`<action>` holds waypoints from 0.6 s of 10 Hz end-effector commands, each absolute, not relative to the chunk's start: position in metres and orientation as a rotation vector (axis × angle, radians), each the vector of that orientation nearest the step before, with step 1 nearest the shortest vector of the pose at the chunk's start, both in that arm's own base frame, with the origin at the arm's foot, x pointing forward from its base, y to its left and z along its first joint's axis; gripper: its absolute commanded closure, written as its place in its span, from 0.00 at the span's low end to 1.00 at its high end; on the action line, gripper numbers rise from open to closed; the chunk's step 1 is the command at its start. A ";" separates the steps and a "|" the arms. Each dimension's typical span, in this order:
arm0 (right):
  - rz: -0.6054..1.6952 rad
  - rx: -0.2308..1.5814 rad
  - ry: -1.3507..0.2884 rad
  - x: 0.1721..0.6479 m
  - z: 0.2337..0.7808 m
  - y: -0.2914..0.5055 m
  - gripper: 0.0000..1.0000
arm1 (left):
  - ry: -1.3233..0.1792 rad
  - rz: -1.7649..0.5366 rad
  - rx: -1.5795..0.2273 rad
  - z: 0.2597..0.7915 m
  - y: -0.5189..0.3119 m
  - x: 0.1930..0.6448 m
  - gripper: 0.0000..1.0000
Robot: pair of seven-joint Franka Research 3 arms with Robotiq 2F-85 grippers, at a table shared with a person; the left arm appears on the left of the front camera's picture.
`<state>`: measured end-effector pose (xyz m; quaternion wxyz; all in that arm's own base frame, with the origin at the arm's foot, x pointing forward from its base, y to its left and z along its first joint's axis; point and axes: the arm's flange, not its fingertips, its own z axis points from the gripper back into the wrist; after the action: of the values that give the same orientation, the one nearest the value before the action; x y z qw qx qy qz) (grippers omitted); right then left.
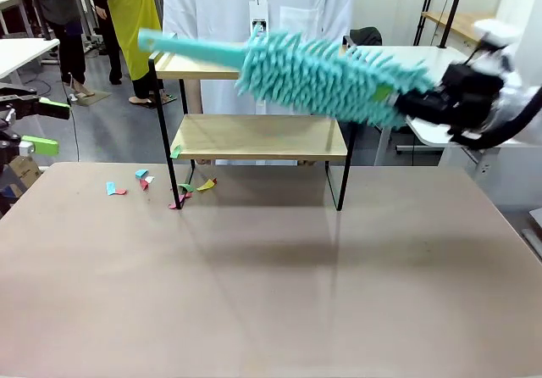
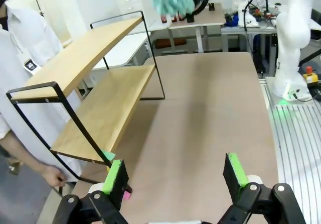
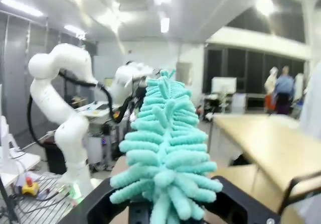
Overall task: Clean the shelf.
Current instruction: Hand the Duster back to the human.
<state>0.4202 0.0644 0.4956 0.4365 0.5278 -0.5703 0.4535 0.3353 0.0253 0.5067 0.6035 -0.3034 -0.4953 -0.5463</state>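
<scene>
The shelf stands at the far middle of the table, its two wooden boards bare. Above its upper board, the right tool is closed on a turquoise duster (the bare handle points left). Small coloured paper scraps lie on the table near the shelf's left leg. The left tool hangs wide open at the left, holding nothing.

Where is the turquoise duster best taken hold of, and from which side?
Probably the duster at its left-hand handle end, approached from the robot's left: the fluffy head is soft, and the right gripper already clamps it.
</scene>
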 end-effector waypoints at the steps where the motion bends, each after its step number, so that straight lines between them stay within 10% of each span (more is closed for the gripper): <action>1: 1.016 1.191 -1.552 0.400 0.531 0.037 0.83 | -1.178 -1.256 -0.718 0.509 0.025 0.336 0.00; 6: 0.494 0.678 -1.780 0.389 0.565 -0.070 0.83 | -1.178 -1.256 -0.718 0.509 0.025 0.336 0.00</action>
<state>0.3975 -0.0771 0.5633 0.5294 0.3333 -0.7262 0.2850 0.3350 0.0265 0.5068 0.6043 -0.3038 -0.4950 -0.5455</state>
